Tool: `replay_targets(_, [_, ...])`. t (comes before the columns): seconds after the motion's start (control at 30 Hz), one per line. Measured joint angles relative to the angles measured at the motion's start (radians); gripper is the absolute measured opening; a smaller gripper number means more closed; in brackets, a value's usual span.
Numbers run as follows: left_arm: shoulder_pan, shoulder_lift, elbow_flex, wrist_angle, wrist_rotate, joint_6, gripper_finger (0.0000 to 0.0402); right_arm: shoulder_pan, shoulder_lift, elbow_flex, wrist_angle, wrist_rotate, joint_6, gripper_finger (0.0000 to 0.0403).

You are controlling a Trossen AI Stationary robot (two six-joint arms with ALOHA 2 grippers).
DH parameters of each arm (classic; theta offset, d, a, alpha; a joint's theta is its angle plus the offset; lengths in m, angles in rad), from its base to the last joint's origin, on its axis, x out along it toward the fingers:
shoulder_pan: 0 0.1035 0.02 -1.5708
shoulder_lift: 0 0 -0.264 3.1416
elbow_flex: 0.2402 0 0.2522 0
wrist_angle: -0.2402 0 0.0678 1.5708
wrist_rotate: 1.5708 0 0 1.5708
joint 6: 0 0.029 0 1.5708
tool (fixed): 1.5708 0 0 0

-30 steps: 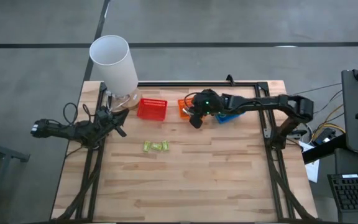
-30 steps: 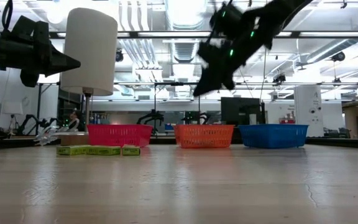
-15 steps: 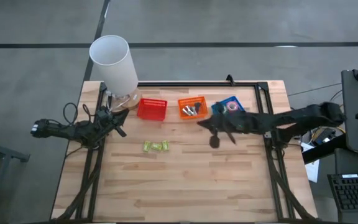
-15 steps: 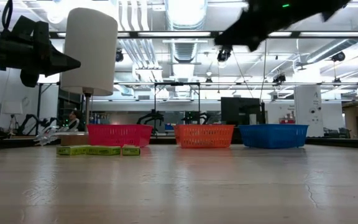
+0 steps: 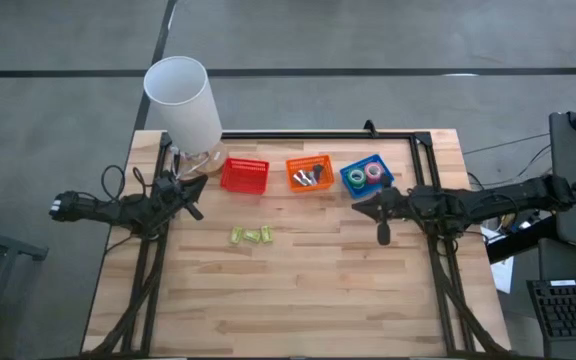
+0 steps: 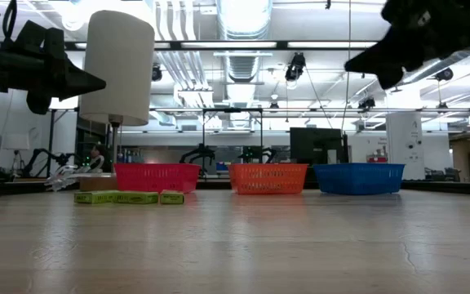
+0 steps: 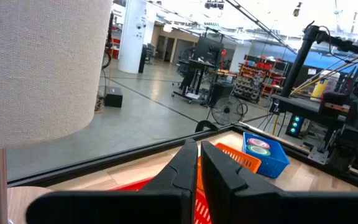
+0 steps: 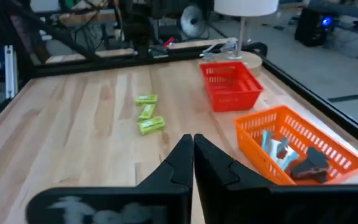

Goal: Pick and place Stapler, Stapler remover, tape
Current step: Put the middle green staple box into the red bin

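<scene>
A blue basket (image 5: 346,180) stands on the far part of the table and holds a green tape roll (image 5: 357,177) and a pink one (image 5: 374,171); no blue or red roll shows. The orange basket (image 5: 294,178) beside it holds a dark tool (image 8: 309,163) and a pale one (image 8: 277,148). My right gripper (image 5: 358,206) hovers shut and empty just near of the blue basket, pointing toward the table's left. My left gripper (image 5: 196,210) waits shut above the far left edge, beside the lamp.
A red basket (image 5: 245,174) stands left of the orange one. Three small yellow-green packs (image 5: 251,235) lie on the table near of it. A lamp with a white shade (image 5: 183,100) rises at the far left corner. The table's near half is bare wood.
My right gripper has pulled back from above the orange and blue baskets toward the table's right edge and slightly nearer. It has tipped from slanting down to roughly level. The blue basket with its rolls, covered by the arm before, now shows.
</scene>
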Motion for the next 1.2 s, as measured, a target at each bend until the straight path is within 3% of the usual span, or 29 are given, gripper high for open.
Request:
replay_targets(0.43, [0.000,0.000,0.000,0.000,0.000,0.000,0.0025,-0.001,-0.235,-0.182,-0.001,0.060,0.008,0.0008])
replay_targets(1.2, [0.000,0.000,0.000,0.000,0.000,0.000,0.0026,-0.001,-0.542,-0.320,0.015,0.032,-0.027,0.0008])
